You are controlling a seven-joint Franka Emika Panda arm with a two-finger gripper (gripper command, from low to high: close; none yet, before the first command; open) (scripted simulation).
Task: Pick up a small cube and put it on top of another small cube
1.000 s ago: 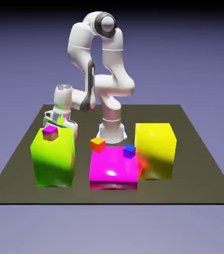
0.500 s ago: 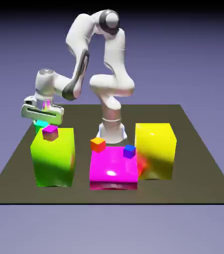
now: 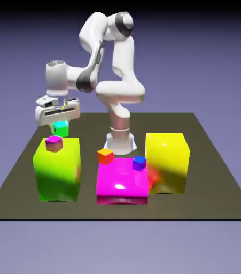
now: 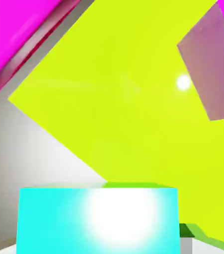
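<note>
One small cube (image 3: 61, 128), teal-green, sits clamped in the gripper (image 3: 60, 127), held in the air behind the magenta-topped cube (image 3: 54, 143). That cube rests on the lime block (image 3: 57, 170) at the worktop's (image 3: 15, 182) left.

Exterior view is rendering sharp, backdrop darkening toward the top edge. Glare is blowing out the pink block (image 3: 121, 182) top and, hand view, the small cube (image 4: 98, 218) at lower middle.
</note>
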